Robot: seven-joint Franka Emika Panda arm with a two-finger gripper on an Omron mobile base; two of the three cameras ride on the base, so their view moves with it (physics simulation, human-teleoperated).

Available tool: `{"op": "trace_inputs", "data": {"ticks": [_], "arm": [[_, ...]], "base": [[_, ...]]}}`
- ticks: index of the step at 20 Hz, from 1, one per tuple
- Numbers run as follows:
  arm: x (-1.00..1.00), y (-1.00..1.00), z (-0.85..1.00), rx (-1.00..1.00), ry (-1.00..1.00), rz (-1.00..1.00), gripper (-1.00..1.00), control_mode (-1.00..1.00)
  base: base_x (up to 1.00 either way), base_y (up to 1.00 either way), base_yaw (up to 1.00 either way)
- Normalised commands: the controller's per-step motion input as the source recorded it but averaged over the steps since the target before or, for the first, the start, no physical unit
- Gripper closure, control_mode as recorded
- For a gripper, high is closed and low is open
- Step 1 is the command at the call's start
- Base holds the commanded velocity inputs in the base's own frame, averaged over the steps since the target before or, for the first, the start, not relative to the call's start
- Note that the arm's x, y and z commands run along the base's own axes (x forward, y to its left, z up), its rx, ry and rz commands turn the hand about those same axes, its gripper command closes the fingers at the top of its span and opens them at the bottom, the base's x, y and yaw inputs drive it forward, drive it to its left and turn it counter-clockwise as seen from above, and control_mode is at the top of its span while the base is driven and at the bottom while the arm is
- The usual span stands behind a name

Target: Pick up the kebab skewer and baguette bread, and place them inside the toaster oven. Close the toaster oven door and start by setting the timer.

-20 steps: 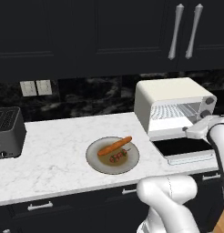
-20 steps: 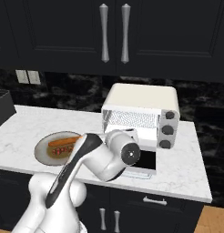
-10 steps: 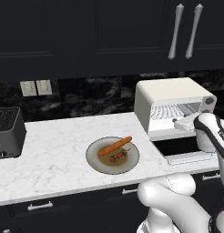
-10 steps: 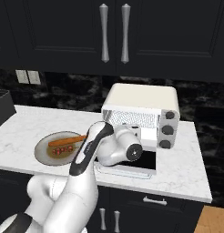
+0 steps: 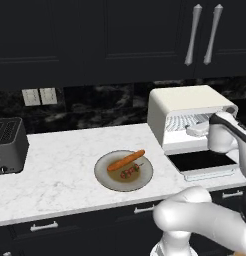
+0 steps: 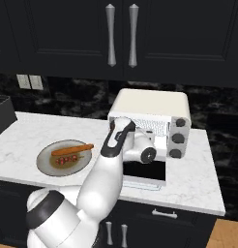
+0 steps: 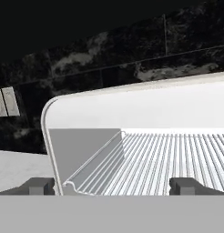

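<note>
Your gripper [image 7: 111, 184] is up at the mouth of the oven [image 5: 187, 107] now, having swung in from in front of it over the last second, and its jaws stand wide apart with nothing between them. In the hand view the two fingertips [image 7: 38, 185] frame the bare rack [image 7: 164, 159], so nothing is loaded yet. The door [image 5: 201, 162] lies folded down flat in front of the oven, ready for loading. Left of the oven, on the counter [image 5: 60, 170], you have one plate [image 5: 102, 175], and on it one skewer [image 5: 131, 171] with one baguette [image 5: 126, 160] just behind it. Both are untouched, so you must reach back left for them first. Far left of the oven sits one toaster [image 5: 7, 145]. The oven shows three knobs [image 6: 178, 138].
</note>
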Motion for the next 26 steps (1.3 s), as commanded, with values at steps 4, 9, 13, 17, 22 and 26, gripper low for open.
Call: {"op": "trace_inputs", "data": {"ticks": [4, 9, 13, 17, 22, 26], "arm": [[0.53, -0.1, -0.31, 0.0, 0.0, 0.0, -1.0, -1.0], [0.41, -0.1, -0.3, 0.0, 0.0, 0.0, -1.0, -1.0], [0.3, -0.1, -0.18, 0.0, -0.04, 0.0, -1.0, -1.0], [0.11, -0.23, -0.21, 0.0, -0.05, 0.0, -1.0, -1.0], [0.11, -0.23, -0.2, 0.0, -0.01, 0.0, -1.0, -1.0], [0.0, -0.33, -0.32, -0.02, 0.0, 0.0, -1.0, -1.0]], "base": [[0.0, 0.0, 0.0], [0.0, 0.0, 0.0], [0.0, 0.0, 0.0], [0.0, 0.0, 0.0], [0.0, 0.0, 0.0], [0.0, 0.0, 0.0]]}}
